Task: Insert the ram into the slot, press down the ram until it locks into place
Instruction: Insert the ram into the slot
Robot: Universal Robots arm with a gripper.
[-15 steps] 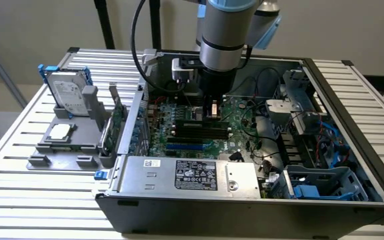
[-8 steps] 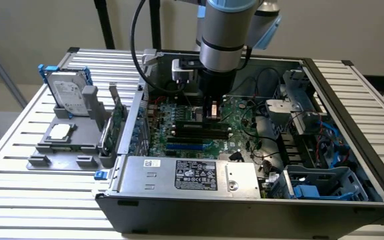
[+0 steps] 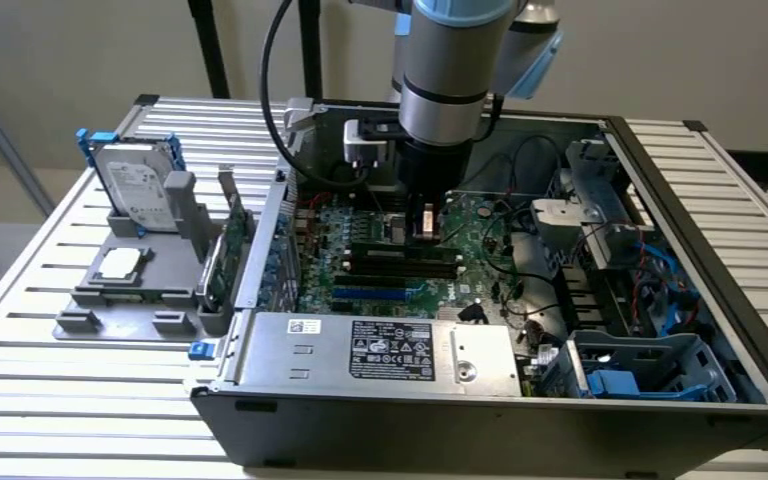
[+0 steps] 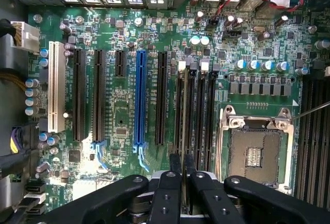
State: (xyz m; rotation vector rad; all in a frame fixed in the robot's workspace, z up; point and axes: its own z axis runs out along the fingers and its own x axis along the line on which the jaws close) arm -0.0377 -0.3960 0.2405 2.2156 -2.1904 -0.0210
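Several dark slots (image 4: 209, 115) crowd the ram (image 4: 184, 115), clenched in the tool (image 4: 182, 162), beside the bare socket (image 4: 255, 152).

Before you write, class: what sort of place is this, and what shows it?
Probably a robotics lab bench: an open computer case on a slatted metal table, a robot arm over its motherboard.

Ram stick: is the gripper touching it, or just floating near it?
Touching. In the wrist view the gripper has its two fingers pressed against both sides of the thin ram, seen edge-on, with no gap between them.
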